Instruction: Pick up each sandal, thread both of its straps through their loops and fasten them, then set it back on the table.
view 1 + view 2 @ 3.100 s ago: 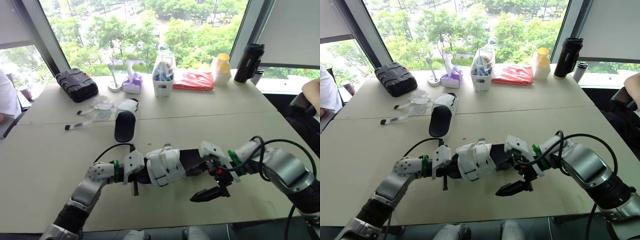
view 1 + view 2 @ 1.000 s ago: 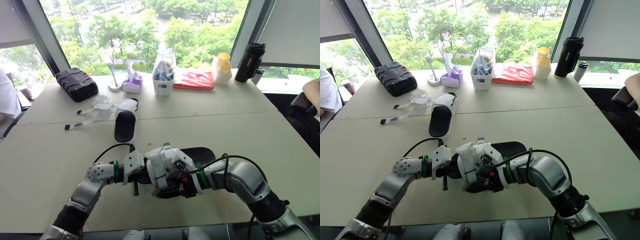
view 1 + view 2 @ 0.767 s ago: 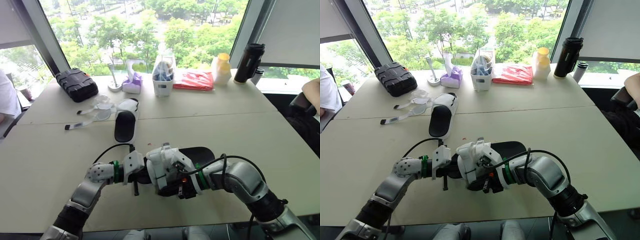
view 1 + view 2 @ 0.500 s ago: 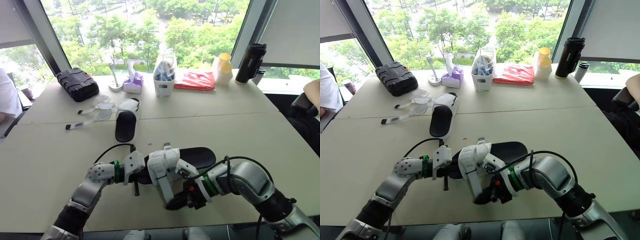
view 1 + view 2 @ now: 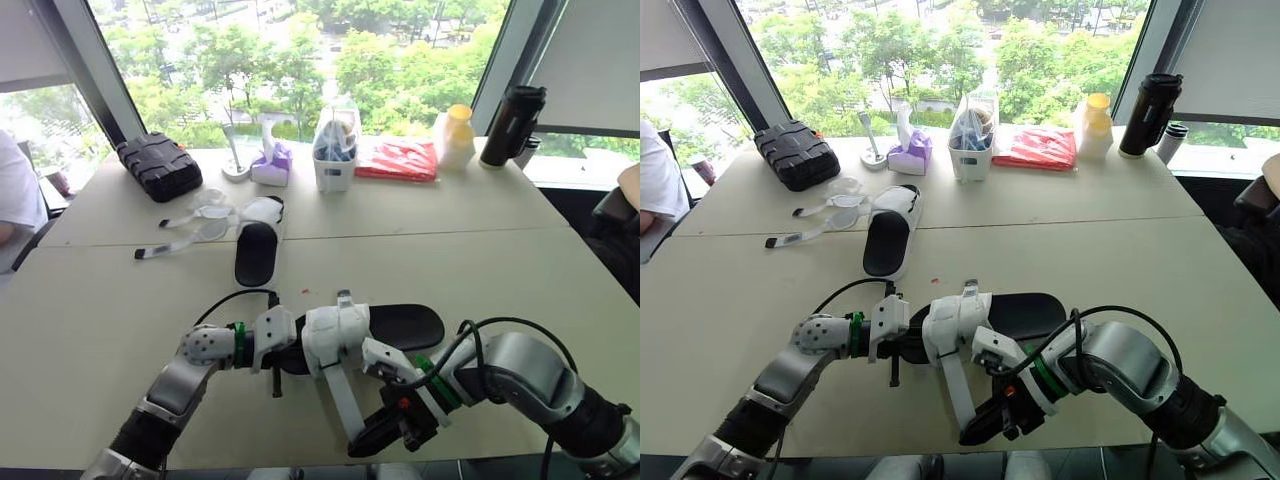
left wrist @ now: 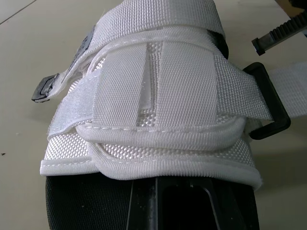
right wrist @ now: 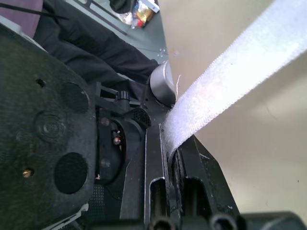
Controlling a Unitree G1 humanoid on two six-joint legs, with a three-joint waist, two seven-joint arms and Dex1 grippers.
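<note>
Sandal (image 5: 400, 325) near the front edge of the worktop (image 5: 480, 260), black footbed up, lying crosswise between my two arms. My left gripper (image 5: 288, 355) is at its left end with the fingers closed on the sandal. In the left wrist view one finger lies on the footbed just short of the white upper. My right gripper (image 5: 367, 440) sits nearer to me than the sandal, its fingers (image 7: 204, 172) narrow and pinching the free end of a white strap (image 5: 341, 395). The strap runs straight from the upper to that grip, slanting toward the worktop's front edge. In the right wrist view it passes between the two fingers and is squeezed flat there.

The left wrist view shows the upper's other strap lying flat across the top. A black loop (image 6: 271, 112) sits at the side of the upper, with white webbing beyond it. I cannot tell whether the sole rests on the worktop or hangs just above it.

The second sandal (image 5: 258, 248) lies farther back on the left, well apart, with loose strips (image 5: 170, 243) just beside it. Along the window edge stand a case (image 5: 160, 168), a tissue box (image 5: 268, 166), a basket (image 5: 335, 165), a red packet (image 5: 405, 160), a yellow bottle (image 5: 455, 136) and a flask (image 5: 510, 125). A person's white sleeve (image 5: 14, 195) shows at the left edge.
</note>
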